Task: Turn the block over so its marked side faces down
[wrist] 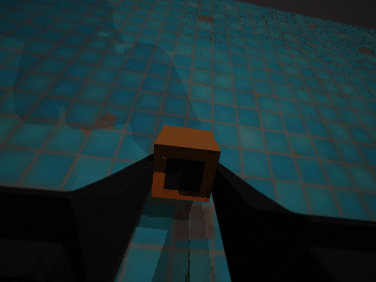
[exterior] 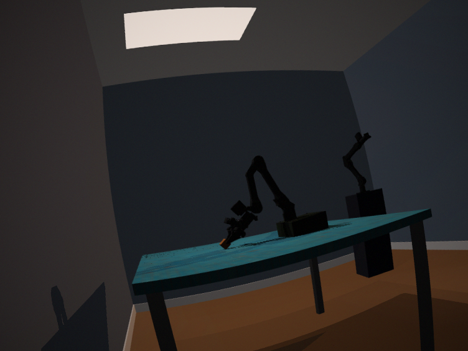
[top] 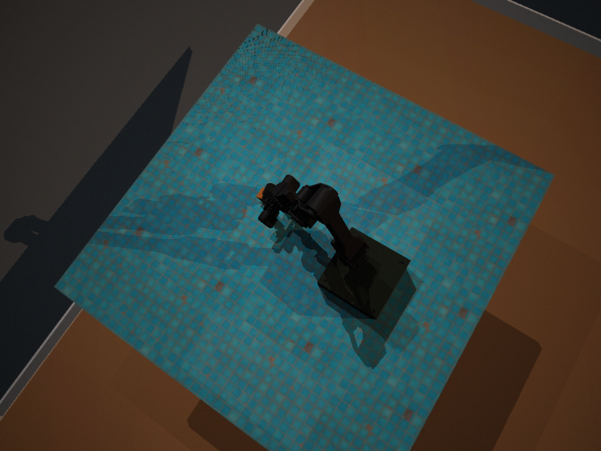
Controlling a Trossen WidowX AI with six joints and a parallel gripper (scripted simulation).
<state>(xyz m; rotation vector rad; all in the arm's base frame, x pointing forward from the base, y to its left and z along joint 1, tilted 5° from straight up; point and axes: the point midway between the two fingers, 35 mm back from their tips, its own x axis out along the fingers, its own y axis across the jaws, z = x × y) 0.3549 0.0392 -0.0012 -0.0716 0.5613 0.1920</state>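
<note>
Near the middle of the table, somewhat toward its left edge, the orange block is clamped in the gripper, tilted low over the tiles. The dark marked face is seen toward the wrist. The flip is judged midway; further rotation, lowering, then release is called for.

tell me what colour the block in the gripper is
Orange, with a dark square mark on the face toward the camera; the block shows best in the wrist view, clamped in the gripper.

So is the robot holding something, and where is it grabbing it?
Yes. The end effector is shut on the orange block, pinching its two opposite sides; the face with the dark square mark faces the wrist camera.
</note>
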